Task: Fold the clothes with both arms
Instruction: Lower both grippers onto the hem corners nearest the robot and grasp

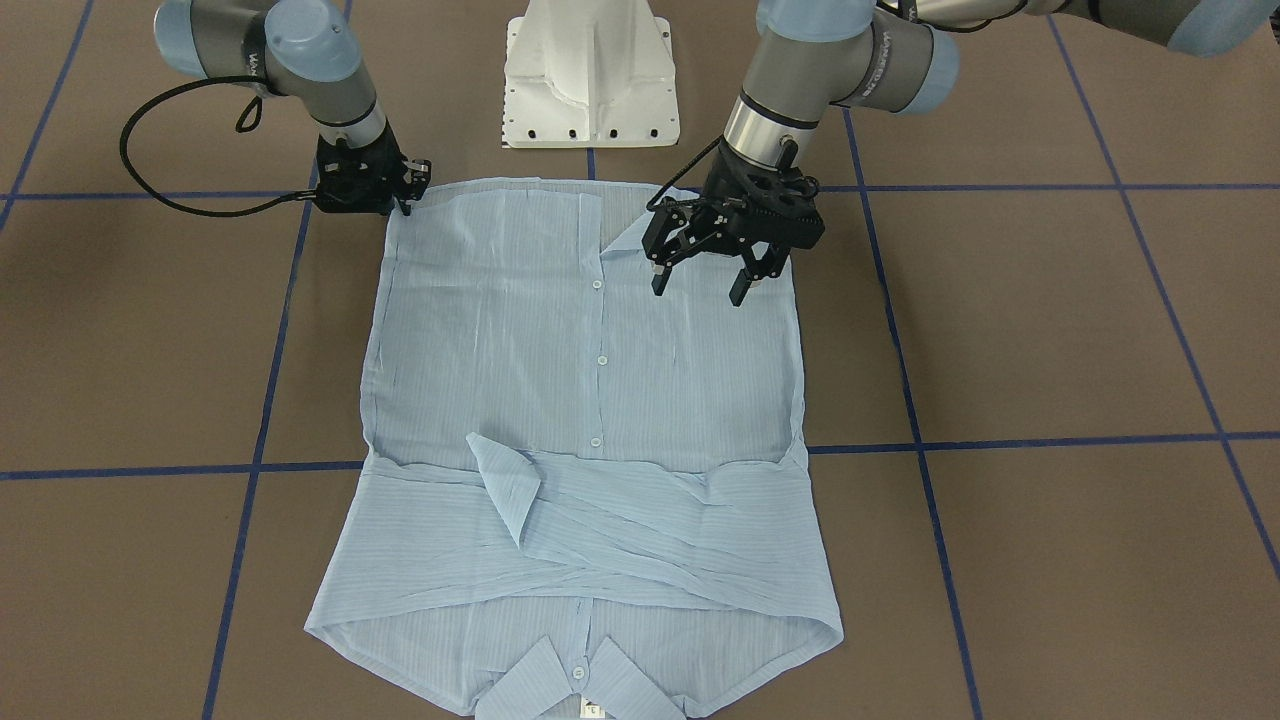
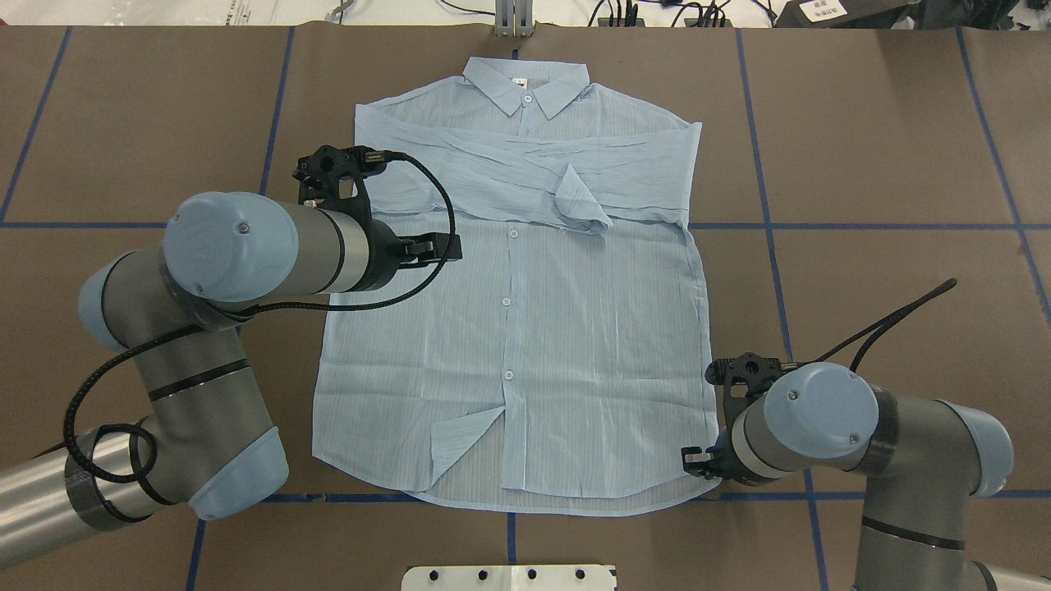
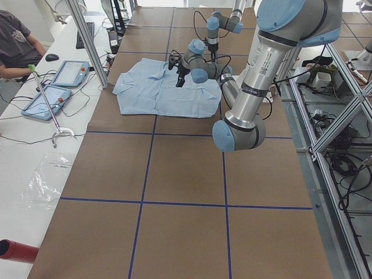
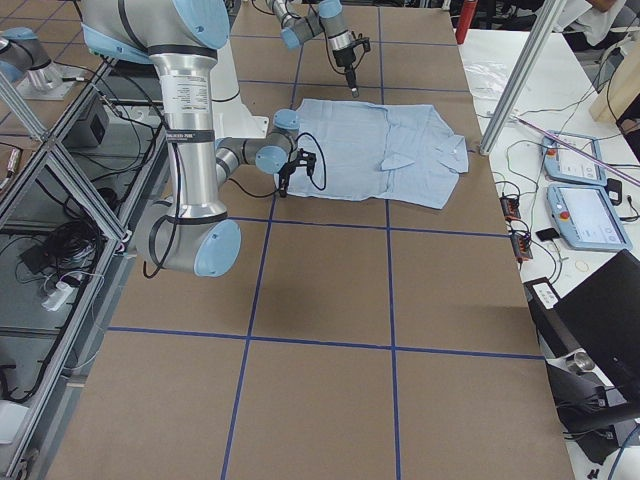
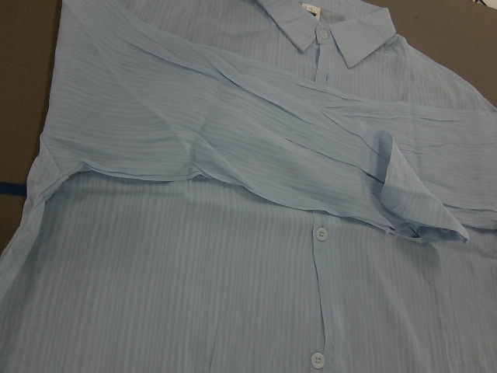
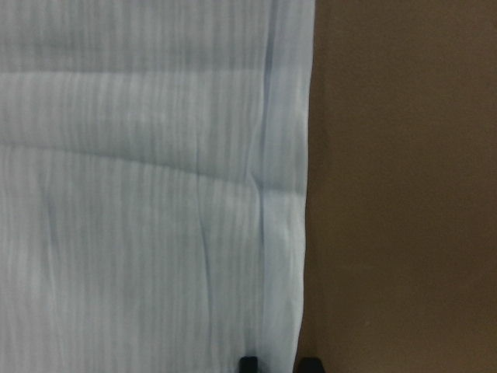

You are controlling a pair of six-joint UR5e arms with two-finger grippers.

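Observation:
The pale-blue striped shirt (image 1: 500, 330) lies flat and front up on the table, collar (image 2: 525, 86) away from the robot. Both sleeves are folded across the chest, with one cuff (image 2: 583, 201) poking up. My left gripper (image 1: 698, 283) is open and empty, hovering above the shirt's left side (image 2: 439, 246); its wrist view shows mostly the shirt (image 5: 194, 272). My right gripper (image 1: 412, 188) is low at the hem corner (image 2: 694, 461). In its wrist view the fingertips (image 6: 247, 364) stand narrowly apart, straddling the shirt's side edge (image 6: 299, 233).
The white pedestal base (image 1: 590, 70) stands just behind the hem. A hem flap (image 2: 460, 435) is turned over near the placket. Blue tape lines (image 1: 1000, 187) cross the brown table cover. Tablets (image 3: 70, 72) and a seated person (image 3: 17, 40) are beyond the collar end.

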